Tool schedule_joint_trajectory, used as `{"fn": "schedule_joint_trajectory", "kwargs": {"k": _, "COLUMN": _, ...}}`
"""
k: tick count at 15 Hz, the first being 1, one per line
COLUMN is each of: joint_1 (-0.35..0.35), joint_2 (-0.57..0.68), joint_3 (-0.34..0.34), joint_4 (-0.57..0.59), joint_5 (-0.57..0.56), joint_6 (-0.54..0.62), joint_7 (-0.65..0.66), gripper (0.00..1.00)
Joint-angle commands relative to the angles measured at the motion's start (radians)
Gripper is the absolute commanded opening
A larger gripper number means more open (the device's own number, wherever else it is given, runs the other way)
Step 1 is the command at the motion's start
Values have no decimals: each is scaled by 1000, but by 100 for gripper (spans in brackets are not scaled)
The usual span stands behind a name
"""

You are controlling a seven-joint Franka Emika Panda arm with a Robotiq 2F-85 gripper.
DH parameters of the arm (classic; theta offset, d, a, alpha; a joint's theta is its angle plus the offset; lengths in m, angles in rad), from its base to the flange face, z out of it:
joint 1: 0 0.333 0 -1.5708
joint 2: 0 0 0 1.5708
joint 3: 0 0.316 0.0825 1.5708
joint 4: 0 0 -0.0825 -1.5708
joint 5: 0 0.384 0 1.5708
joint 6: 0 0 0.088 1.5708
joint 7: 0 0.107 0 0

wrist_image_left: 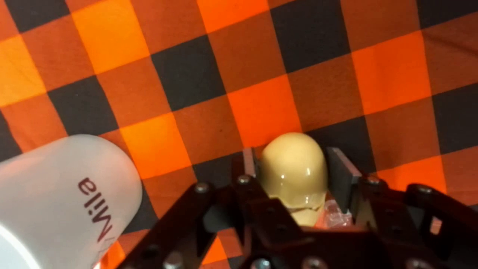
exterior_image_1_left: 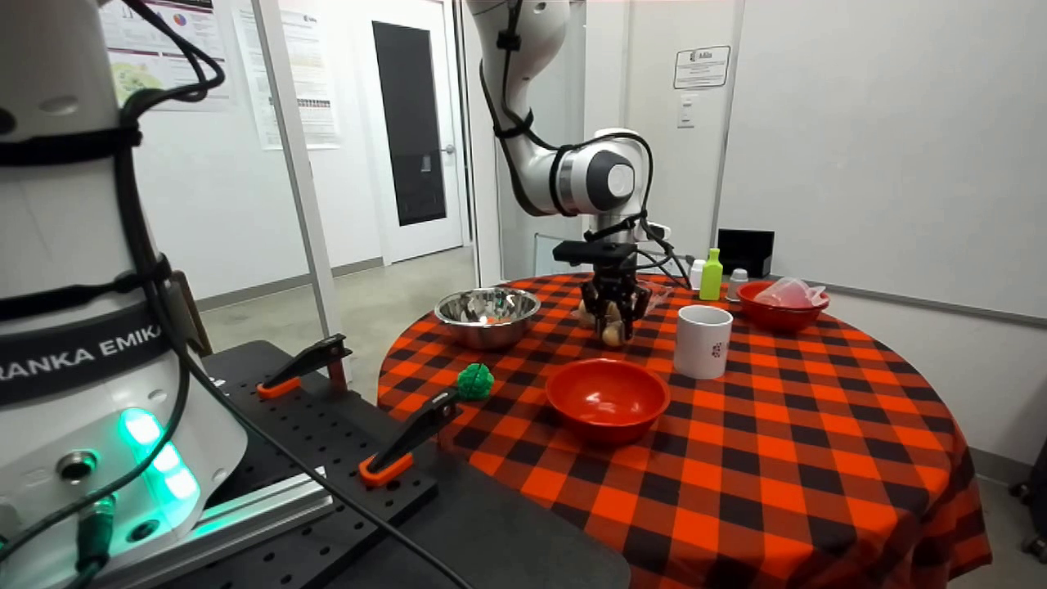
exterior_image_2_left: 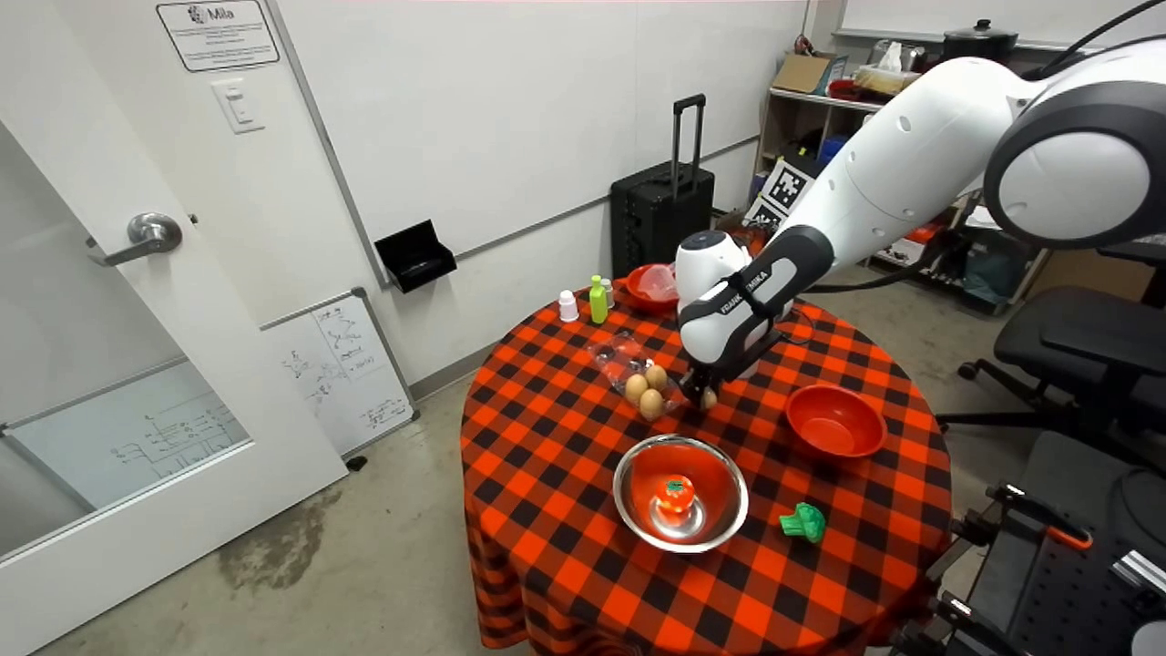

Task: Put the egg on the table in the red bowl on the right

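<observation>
Egg b/w pads of gripper, prob. for even squeeze on both flanks; can't tell if clamped.

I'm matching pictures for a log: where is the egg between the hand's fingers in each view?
In an exterior view: egg right of and below center, beyond the nearer red bowl.
In an exterior view: egg right of and below center, right of three other eggs.
In the wrist view: egg right of and below center, right of the white mug.
Shared landmark: the hand.
</observation>
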Motion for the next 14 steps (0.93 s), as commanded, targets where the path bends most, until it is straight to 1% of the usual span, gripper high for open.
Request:
{"fn": "schedule_joint_trajectory", "kwargs": {"k": 1, "joint_1": -6, "joint_2": -144, "joint_3": 28, "joint_4": -149, "joint_5": -2, "joint_6": -13, "joint_7": -24, "gripper": 23}}
{"fn": "schedule_joint_trajectory", "kwargs": {"k": 4, "joint_1": 38, "joint_2": -285, "joint_3": -6, "joint_4": -301, "joint_5": -21, "joint_6": -10, "joint_7": 42, "gripper": 23}}
{"fn": "schedule_joint_trajectory", "kwargs": {"k": 6, "joint_1": 57, "joint_2": -384, "joint_3": -21, "joint_4": -402, "joint_5": -28, "joint_6": -14, "joint_7": 78, "gripper": 23}}
{"fn": "schedule_joint_trajectory", "kwargs": {"k": 9, "joint_1": 73, "joint_2": -508, "joint_3": -34, "joint_4": -523, "joint_5": -33, "joint_6": -47, "joint_7": 139, "gripper": 23}}
{"fn": "schedule_joint_trajectory", "kwargs": {"k": 11, "joint_1": 60, "joint_2": -586, "joint_3": -33, "joint_4": -600, "joint_5": -21, "joint_6": -73, "joint_7": 169, "gripper": 23}}
{"fn": "schedule_joint_trajectory", "kwargs": {"k": 14, "joint_1": 14, "joint_2": -653, "joint_3": -25, "joint_4": -698, "joint_5": 23, "joint_6": -76, "joint_7": 186, "gripper": 23}}
